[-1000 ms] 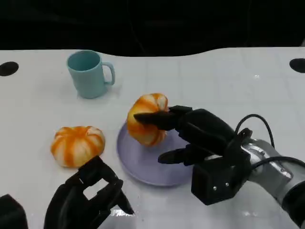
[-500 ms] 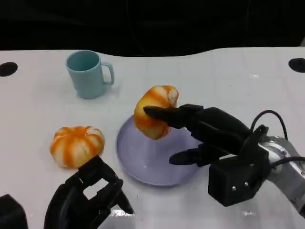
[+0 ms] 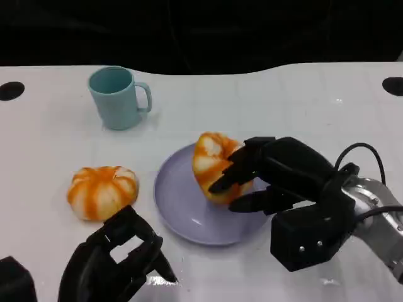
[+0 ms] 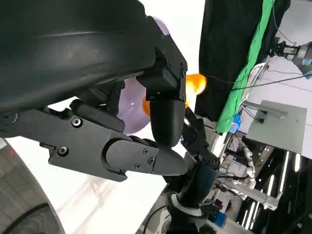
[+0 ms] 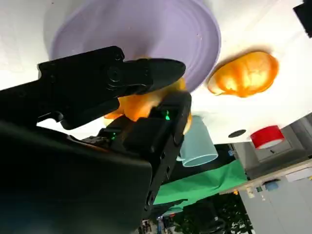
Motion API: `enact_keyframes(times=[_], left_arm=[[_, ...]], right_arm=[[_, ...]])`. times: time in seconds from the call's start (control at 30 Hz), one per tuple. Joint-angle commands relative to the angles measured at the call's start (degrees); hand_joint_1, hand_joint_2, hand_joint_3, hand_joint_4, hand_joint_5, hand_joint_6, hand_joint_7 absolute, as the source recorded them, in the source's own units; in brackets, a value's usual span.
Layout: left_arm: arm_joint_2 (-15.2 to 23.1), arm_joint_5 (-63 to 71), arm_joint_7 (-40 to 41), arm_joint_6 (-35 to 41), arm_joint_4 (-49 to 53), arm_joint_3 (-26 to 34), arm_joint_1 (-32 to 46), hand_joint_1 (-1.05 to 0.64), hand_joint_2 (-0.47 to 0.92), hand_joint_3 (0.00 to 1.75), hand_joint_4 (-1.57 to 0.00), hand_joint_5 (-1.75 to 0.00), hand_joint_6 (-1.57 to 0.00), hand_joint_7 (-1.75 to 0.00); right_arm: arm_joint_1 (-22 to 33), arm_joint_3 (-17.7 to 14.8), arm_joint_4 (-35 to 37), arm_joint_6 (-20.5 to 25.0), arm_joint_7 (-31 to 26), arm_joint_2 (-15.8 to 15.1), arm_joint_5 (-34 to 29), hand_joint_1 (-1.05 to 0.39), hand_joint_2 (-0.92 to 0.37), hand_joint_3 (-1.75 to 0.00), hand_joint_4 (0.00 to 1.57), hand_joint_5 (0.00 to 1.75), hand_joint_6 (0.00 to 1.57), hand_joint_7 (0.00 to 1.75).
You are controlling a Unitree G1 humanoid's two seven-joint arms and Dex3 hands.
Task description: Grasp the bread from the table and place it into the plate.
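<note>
The bread (image 3: 213, 165), an orange-and-white ridged bun, is sitting tilted over the plate's right half. The plate (image 3: 178, 211), round and lavender, is lying flat on the white table

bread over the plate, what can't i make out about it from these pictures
- Contact with the plate: in the head view the right robot hand covers the underside of the orange-and-white striped bread, so whether it touches the round lilac plate cannot be told.
- Bread's near side: the black fingers hide it.
- Right wrist view: the hand's shell blocks most of the bread.
</note>
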Motion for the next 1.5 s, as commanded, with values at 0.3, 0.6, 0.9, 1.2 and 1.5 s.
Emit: enact_keyframes(times=[0.3,0.6,0.9,1.2,1.5], left_arm=[[0.3,0.3,0.5,-0.7,-0.4,0.3,0.0,-0.58,0.92,0.17,-0.71,-1.75,-0.6,-1.56],[0.1,0.3,0.7,-0.5,-0.5,0.2,0.1,-0.57,0.92,0.18,-0.71,-1.75,-0.6,-1.54],[0.0,0.5,0.5,-0.6,-0.7,0.0,0.0,-0.56,0.92,0.2,-0.7,-1.75,-0.59,-1.56],[-0.2,0.1,0.7,0.0,-0.7,0.0,0.0,-0.57,0.92,0.2,-0.7,-1.75,-0.59,-1.57],[-0.4,0.4,1.4,0.4,-1.5,-0.2,0.2,-0.58,0.92,0.2,-0.7,-1.75,-0.59,-1.57]], right_arm=[[0.3,0.1,-1.9,0.0,-0.1,-0.8,0.1,-0.69,-0.92,-0.25,0.43,0.35,0.79,0.0],[2.5,-1.4,-4.6,-2.1,0.4,-2.5,2.4,-0.69,-0.92,-0.26,0.49,0.39,0.48,0.02],[10.5,-6.8,-11.5,-5.3,-0.5,-4.6,9.1,-0.6,-0.92,-0.17,0.48,0.79,0.72,0.1],[21.4,-11.8,-16.0,-11.1,4.4,-4.3,26.4,-0.45,-0.92,-0.14,0.53,1.47,0.61,1.11],[32.8,-14.6,-28.8,4.8,13.7,-4.3,45.1,-0.46,-0.92,-0.26,0.63,1.75,0.43,1.65]])
